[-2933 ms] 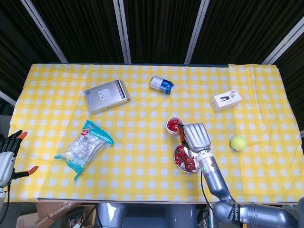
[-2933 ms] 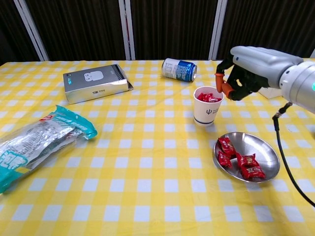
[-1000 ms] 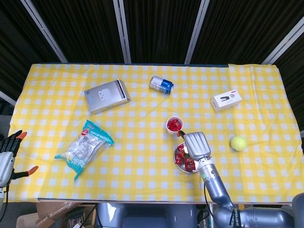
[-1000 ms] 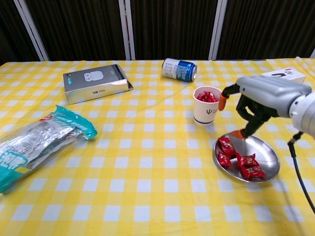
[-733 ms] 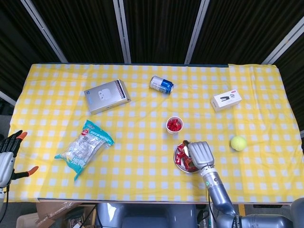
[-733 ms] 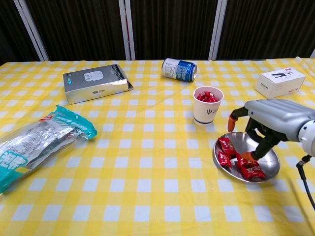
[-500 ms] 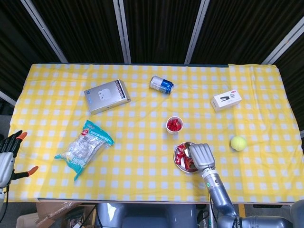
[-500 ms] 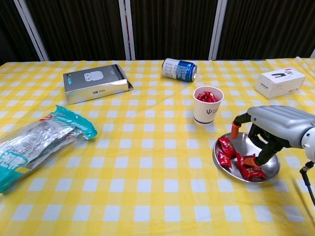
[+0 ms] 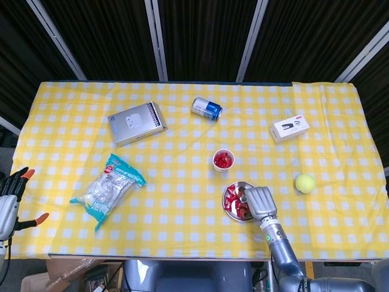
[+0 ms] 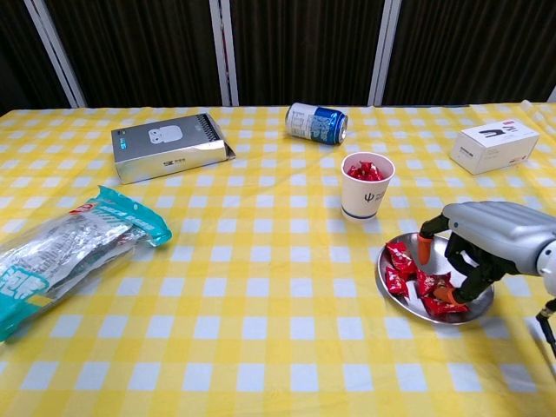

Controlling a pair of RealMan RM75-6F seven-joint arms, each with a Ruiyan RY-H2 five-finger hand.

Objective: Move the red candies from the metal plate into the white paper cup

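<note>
**Right hand over the candy plate**

My right hand sits low over the metal plate, fingers curled down onto the red candies; whether one is gripped I cannot tell. The white paper cup, holding candies, stands just behind the plate. My left hand rests off the table's edge, fingers spread, empty.

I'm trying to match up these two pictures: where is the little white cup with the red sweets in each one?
Head view: the white paper cup stands just right of centre, above the metal plate.
Chest view: the cup is right of centre, behind the plate.
Shared landmark: the blue can lying beyond it.
</note>
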